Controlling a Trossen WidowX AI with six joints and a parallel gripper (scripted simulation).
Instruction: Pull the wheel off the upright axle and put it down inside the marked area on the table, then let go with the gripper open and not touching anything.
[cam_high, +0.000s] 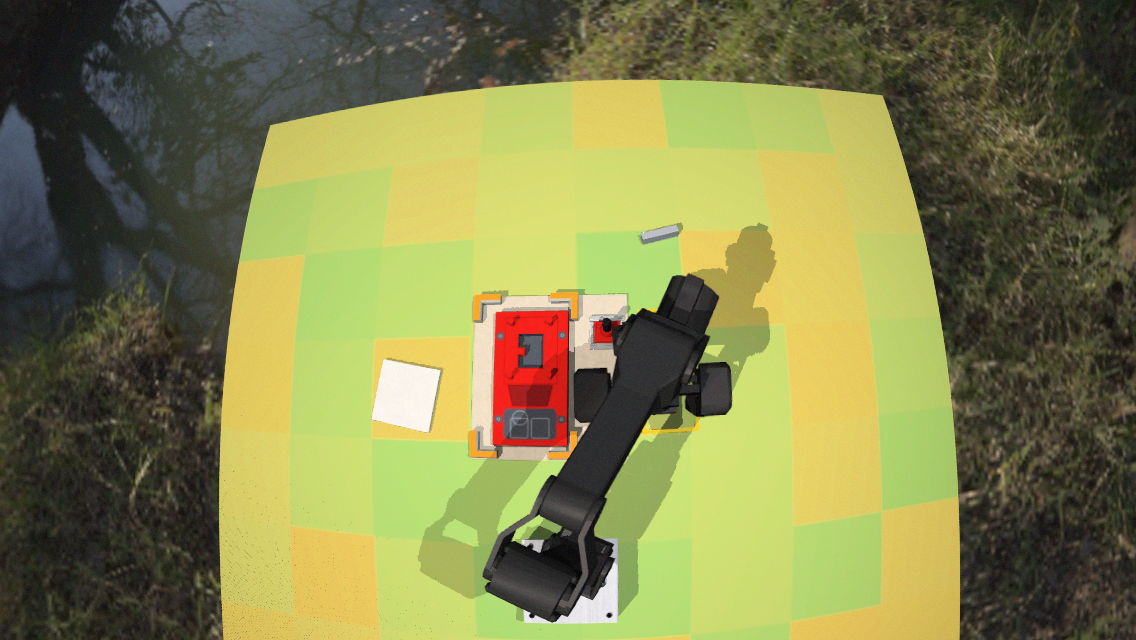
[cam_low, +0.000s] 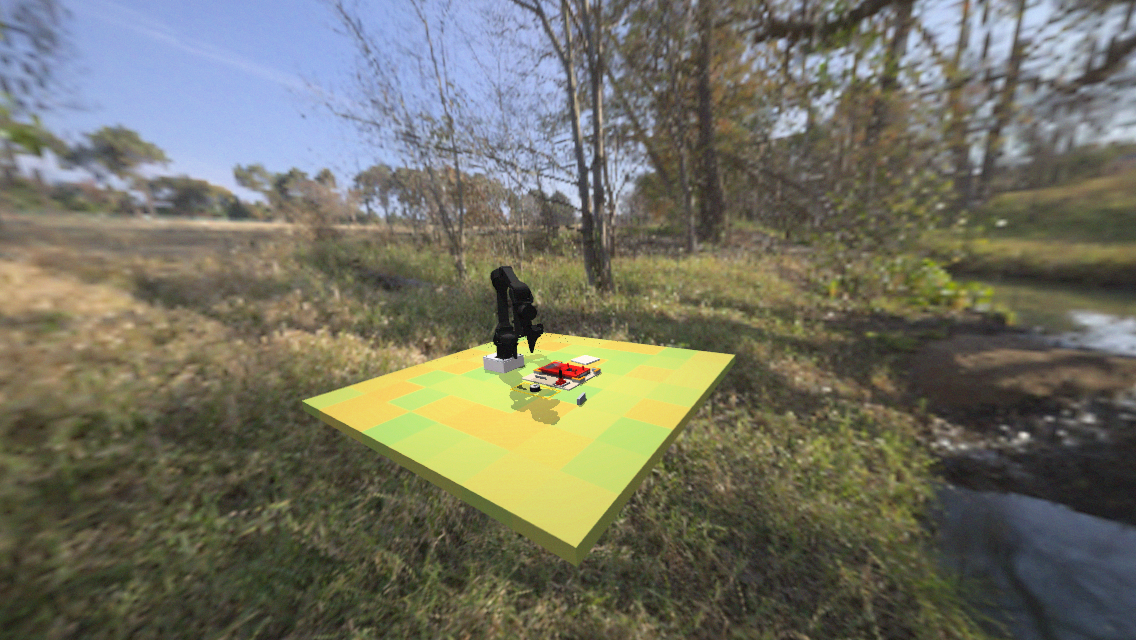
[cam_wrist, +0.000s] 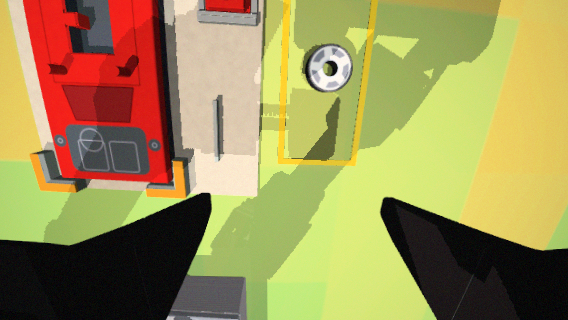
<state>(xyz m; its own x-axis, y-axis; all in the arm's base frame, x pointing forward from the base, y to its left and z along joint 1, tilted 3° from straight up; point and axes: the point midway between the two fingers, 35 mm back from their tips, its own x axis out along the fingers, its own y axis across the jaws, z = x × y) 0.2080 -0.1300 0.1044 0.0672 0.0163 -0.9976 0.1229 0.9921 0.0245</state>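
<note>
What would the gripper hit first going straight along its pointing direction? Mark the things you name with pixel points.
Probably the bare tabletop (cam_wrist: 300, 210) between the open fingers, short of the yellow outline (cam_wrist: 320, 162) and the wheel (cam_wrist: 341, 67) (cam_low: 535, 387). The gripper (cam_wrist: 298, 203) (cam_low: 531, 350) points roughly downward; its exact tilt and height are unclear.

- 1 white square tile (cam_high: 406, 395) (cam_low: 585, 360), top view, left of centre.
- 1 small grey bar (cam_high: 660, 233) (cam_low: 581, 399), top view, upper right of centre.
- 1 red panel (cam_high: 508, 377) (cam_low: 554, 368) (cam_wrist: 148, 110), wrist view, upper left.
- Dark water (cam_high: 190, 55) (cam_low: 1057, 548), exterior view, lower right.
</note>
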